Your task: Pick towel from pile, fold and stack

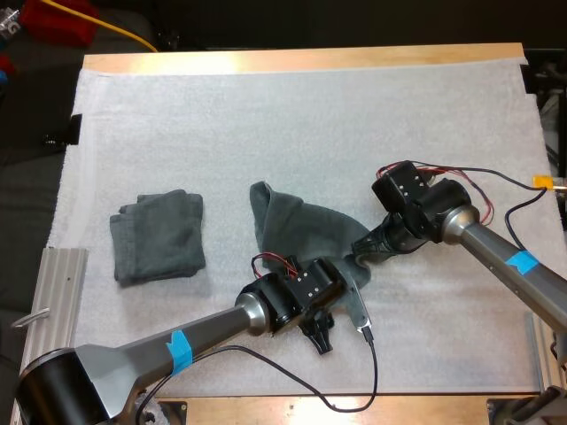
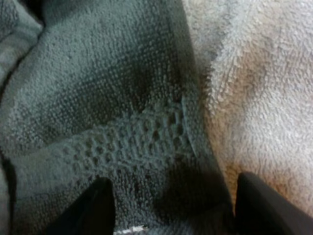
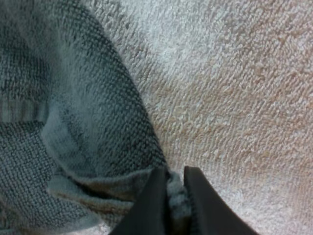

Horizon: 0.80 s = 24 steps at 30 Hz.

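A: Pinching the right edge of the crumpled towel (image 1: 297,226) at mid-frame, the right gripper (image 3: 175,185) holds fabric.
B: And the left gripper (image 2: 171,205)?
A: Fingers spread wide over the towel's lower edge; a folded towel (image 1: 159,237) lies left of centre.

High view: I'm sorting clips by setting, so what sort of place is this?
Probably a robotics lab bench, not a home: a robot's left arm and right arm work over a wooden table under a white mat, with a folded towel and a crumpled towel.
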Available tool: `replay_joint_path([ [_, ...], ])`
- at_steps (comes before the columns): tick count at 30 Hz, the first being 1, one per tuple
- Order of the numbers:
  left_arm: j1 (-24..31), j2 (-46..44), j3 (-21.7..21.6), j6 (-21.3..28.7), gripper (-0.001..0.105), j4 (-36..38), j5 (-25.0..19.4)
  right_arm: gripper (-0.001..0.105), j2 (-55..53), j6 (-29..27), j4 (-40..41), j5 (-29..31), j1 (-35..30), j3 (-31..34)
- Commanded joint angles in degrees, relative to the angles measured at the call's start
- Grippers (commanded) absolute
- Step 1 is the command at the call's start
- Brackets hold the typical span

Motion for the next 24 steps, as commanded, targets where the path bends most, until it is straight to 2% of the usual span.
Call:
replay_joint_path([
  [1,-0.32,-0.19,-0.16,0.22,0.051,0.13,-1.36,0.001,-0.79,0.2,0.87,-0.54,-0.24,0.23],
  [6,-0.32,-0.19,-0.16,1.6,0.051,1.39,-2.81,0.001,-0.79,0.2,0.87,-0.54,-0.24,0.23],
  [16,-0.32,-0.19,-0.16,1.62,0.05,2.99,-1.47,0.001,-0.79,1.03,1.02,-0.54,-0.24,0.23],
  [21,-0.32,2.05,-0.16,1.72,0.027,3.52,-0.05,0.001,-0.79,1.03,1.35,-0.54,-0.24,0.23],
  [24,-0.32,4.24,-0.16,1.72,0.021,4.97,-0.25,0.001,-0.79,1.03,1.35,-0.54,-0.24,0.23],
])
